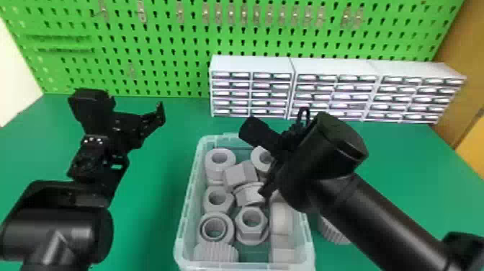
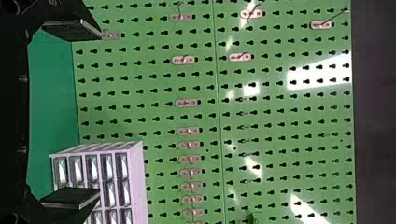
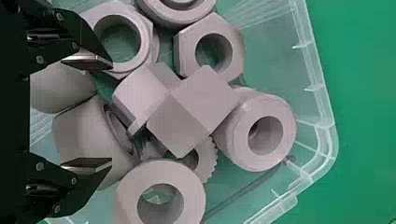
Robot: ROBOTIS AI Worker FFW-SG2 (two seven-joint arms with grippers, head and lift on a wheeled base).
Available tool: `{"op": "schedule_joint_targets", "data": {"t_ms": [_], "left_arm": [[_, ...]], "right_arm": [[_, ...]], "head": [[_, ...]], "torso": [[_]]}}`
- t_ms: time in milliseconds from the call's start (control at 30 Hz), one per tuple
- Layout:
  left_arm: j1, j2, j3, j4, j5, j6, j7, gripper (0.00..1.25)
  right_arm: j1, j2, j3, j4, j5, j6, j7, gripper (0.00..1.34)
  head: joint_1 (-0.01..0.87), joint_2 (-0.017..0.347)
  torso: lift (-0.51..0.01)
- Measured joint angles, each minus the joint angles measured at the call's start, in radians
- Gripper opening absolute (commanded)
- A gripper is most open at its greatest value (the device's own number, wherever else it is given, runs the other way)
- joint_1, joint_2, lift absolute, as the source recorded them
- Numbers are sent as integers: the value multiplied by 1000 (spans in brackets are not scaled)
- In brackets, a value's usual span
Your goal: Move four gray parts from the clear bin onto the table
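Left hand (image 1: 119, 111) was held over the green counter (image 1: 155, 201), left of the bin, spread wide and empty. Idle, by the look of it.

Clear bin (image 1: 183, 216) was seen mid-counter, loaded with gray parts: rings, hex nut (image 1: 248, 236), ribbed cap (image 1: 216, 252). Rigid plastic assumed, so stiff and fairly light; not fragile. Smooth faces could slip, ribs should bite better. On the nut, opposite flats were judged the best hold; on rings, outer wall square across, or one finger in the bore if room was short. Angular part (image 3: 196, 109) was propped on others, so a shift of neighbors was to be expected on lift.

Right hand (image 3: 111, 114) was placed over the bin, fingers well parted, nothing gripped. Whether any part was touched couldn't be told.

Right of the bin, ribbed part (image 1: 333, 230) was seen on the counter, partly covered by the arm. At least one judged moved; full count couldn't be told.
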Motion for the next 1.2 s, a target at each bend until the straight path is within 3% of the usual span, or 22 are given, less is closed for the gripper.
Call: {"op": "schedule_joint_targets", "data": {"t_ms": [767, 1200], "left_arm": [[-4, -1, -7, 3, 0, 0, 0, 1141], [-4, -1, -7, 3, 0, 0, 0, 1140]], "right_arm": [[-16, 12, 70, 25, -120, -45, -211, 816], [-20, 10, 103, 25, -137, -53, -277, 816]], "head": [[686, 26], [686, 26]], "torso": [[-50], [-50]]}}
